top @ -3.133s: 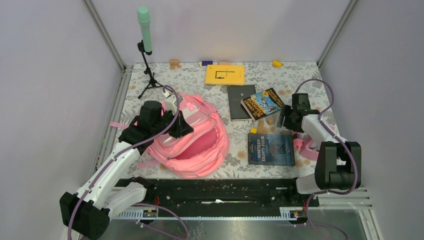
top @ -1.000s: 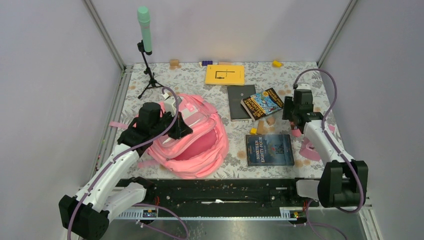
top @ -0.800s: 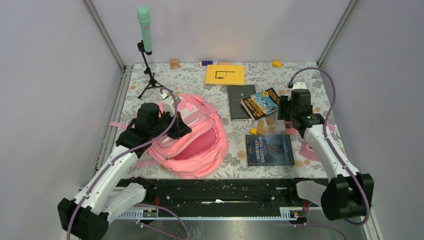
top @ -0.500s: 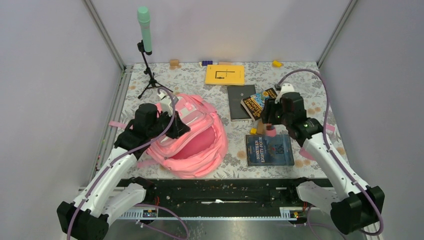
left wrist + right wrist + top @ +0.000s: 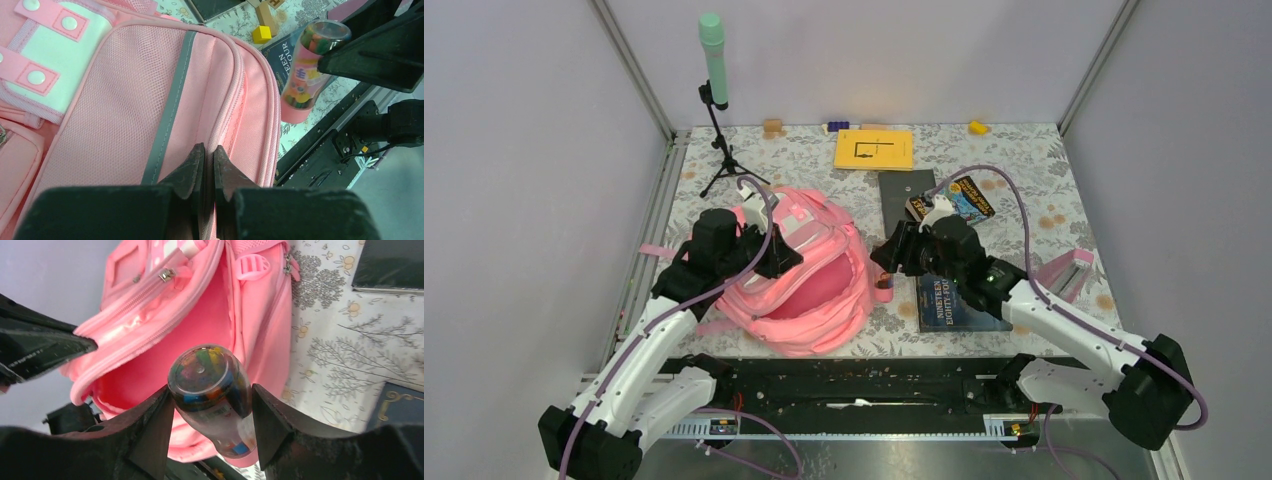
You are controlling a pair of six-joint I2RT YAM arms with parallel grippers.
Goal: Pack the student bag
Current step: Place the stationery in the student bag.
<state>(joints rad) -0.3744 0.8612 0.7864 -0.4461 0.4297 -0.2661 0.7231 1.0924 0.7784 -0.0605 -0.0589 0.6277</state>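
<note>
The student bag (image 5: 809,305), a big pink backpack, lies left of centre with its mouth gaping toward the right. My left gripper (image 5: 786,258) is shut on the fabric edge of the bag's upper flap (image 5: 235,100), holding it up; the wrist view shows both fingers (image 5: 192,165) pinching the seam. My right gripper (image 5: 889,262) is shut on a clear tube of coloured sticks (image 5: 212,375) with a pink cap. The tube (image 5: 883,288) hangs just right of the bag's open mouth (image 5: 165,370), above the table. It also shows in the left wrist view as the tube (image 5: 307,65) beyond the flap.
A dark blue book (image 5: 959,305) lies under my right arm. A black notebook (image 5: 902,192), a colourful book (image 5: 971,196) and a yellow book (image 5: 873,148) lie behind. A small pink pencil case (image 5: 1069,272) sits right. A microphone stand (image 5: 715,90) stands back left. A yellow block (image 5: 261,34) lies nearby.
My right arm swung left across the table from its right side, carrying the tube to the bag's mouth. The left gripper kept its hold on the flap.
</note>
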